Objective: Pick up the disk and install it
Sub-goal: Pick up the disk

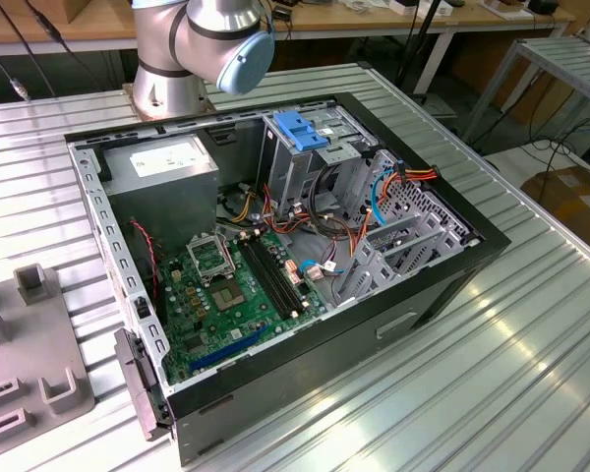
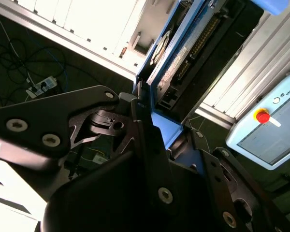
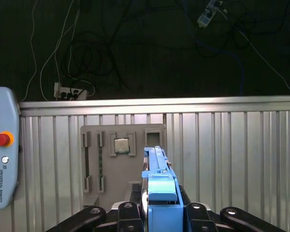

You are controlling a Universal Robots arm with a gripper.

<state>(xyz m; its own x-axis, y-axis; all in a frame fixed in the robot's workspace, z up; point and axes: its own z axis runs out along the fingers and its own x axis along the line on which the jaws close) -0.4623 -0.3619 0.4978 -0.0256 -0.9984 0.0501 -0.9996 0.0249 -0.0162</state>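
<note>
One pincer aloft, tight around disk

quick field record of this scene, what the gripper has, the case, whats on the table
gripper: shut on the disk, seen in both wrist views
disk: in its blue carrier, held above the table, not in the case
computer case: open, lying on the ribbed metal table, motherboard exposed
fixture tray: grey, on the table, a processor chip seated in it
teach pendant: at the table's edge
</note>
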